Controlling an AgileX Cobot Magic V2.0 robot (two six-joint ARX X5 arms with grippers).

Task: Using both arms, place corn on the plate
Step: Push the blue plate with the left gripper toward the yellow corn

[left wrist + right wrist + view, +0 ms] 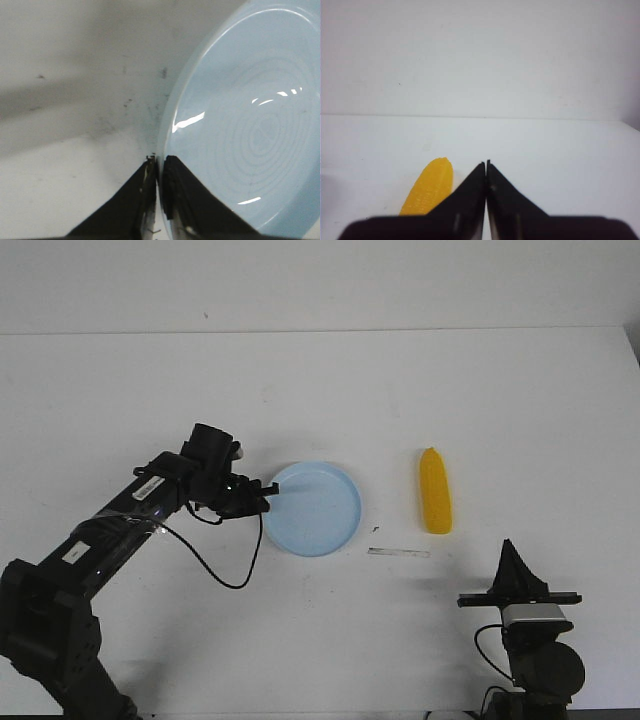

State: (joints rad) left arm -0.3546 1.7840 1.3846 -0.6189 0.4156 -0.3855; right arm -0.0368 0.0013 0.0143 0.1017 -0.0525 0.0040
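Your left pincer (268, 490) is clamped on the plate (330, 520) at its nine o'clock rim; the left wrist view shows the rim pinched between the fingers, which the front view cannot resolve. Your right pincer (511, 552) is pressed together, holding nothing. The corn (435, 491) lies on the counter (520, 400) at its eleven o'clock, long axis twelve-to-six, nearer the right arm, well apart from the plate.
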